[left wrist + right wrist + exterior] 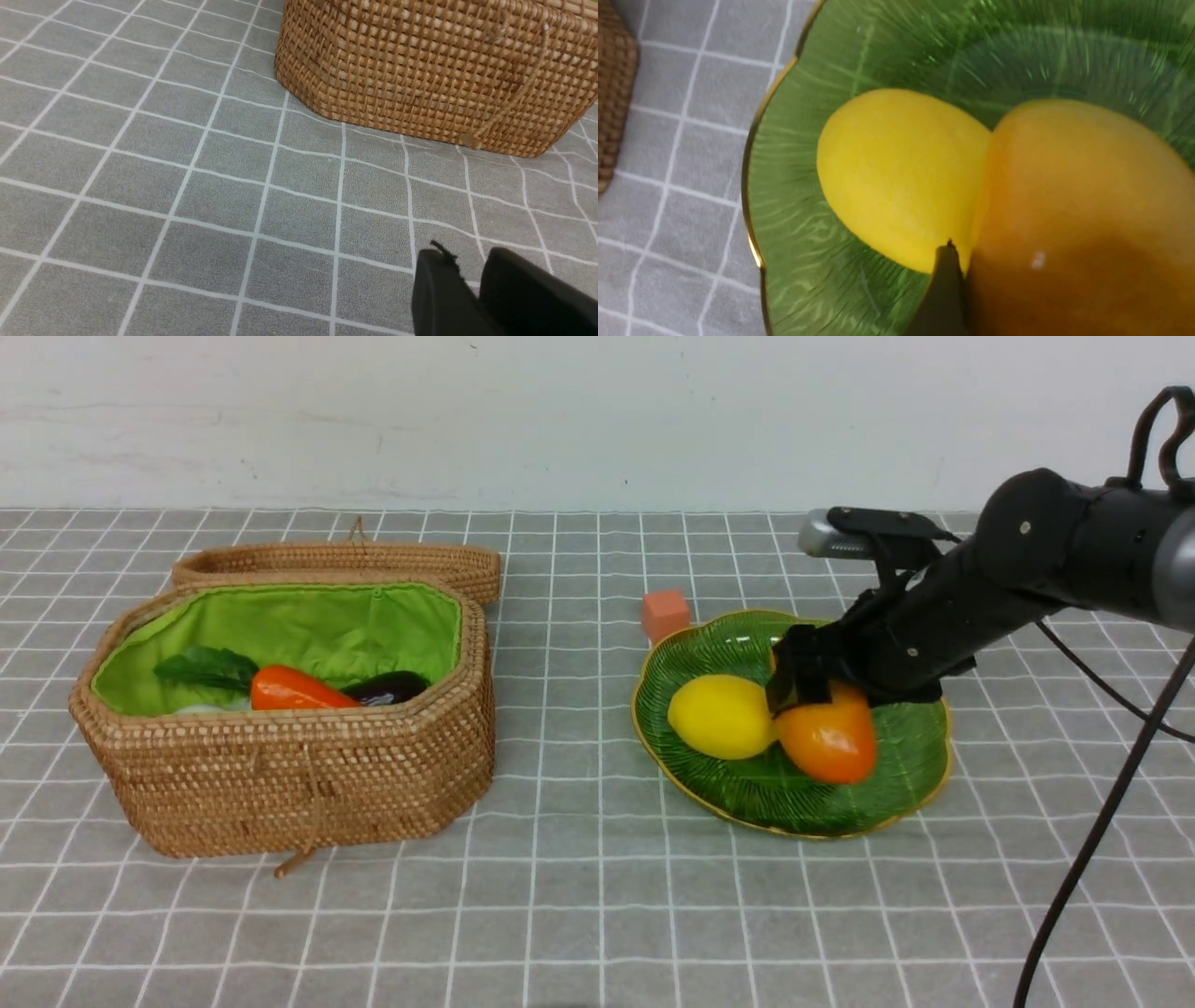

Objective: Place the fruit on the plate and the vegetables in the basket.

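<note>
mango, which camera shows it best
The right wrist view: the mango fills the lower right of the frame, pressed against the lemon on the plate, with one finger of the right pincer alongside. The front view shows it smaller, partly under the right pincer. The left wrist view shows none of it.

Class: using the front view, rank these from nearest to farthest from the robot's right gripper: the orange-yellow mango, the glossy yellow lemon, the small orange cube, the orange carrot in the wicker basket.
1. Orange-yellow mango: at the right gripper, on the green glass plate.
2. Glossy yellow lemon: touching the mango's left side.
3. Small orange cube: behind the plate's left edge.
4. Orange carrot: inside the woven wicker basket, far left.
</note>
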{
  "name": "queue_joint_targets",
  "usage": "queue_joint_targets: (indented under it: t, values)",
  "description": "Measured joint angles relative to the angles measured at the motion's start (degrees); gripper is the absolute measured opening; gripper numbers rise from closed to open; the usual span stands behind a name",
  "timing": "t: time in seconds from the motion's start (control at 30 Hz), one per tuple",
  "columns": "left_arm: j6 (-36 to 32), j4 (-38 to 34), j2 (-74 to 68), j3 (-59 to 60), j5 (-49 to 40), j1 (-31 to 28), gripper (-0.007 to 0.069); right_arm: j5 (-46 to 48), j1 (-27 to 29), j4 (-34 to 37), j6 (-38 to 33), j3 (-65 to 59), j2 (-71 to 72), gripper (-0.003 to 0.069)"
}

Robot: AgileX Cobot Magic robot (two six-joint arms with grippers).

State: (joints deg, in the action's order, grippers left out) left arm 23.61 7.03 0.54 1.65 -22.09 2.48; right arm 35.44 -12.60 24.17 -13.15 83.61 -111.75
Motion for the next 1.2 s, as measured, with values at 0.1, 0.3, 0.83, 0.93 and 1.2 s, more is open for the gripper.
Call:
queue_joint_targets:
  t: [0.1,0.3,0.83,0.93,1.2]
  values:
    - [0.0,0.0,0.0,0.0,0.0,0.0,0.0145,0.13,0.0,0.0,0.0,0.0,0.43,0.0621]
    - [0.0,0.0,0.0,0.0,0.0,0.0,0.0149,0.98,0.0,-1.49,0.0,0.0,3.1,0.0626]
    - [0.0,0.0,0.0,0.0,0.0,0.0,0.0165,28.25,0.0,-11.63,2.76,-3.55,25.81,0.0435]
    - [0.0,0.0,0.0,0.0,0.0,0.0,0.0169,30.19,0.0,-9.3,4.82,-10.34,31.37,0.03]
    - [0.0,0.0,0.0,0.0,0.0,0.0,0.0181,32.53,0.0,-4.89,5.57,-26.86,43.78,-0.0014]
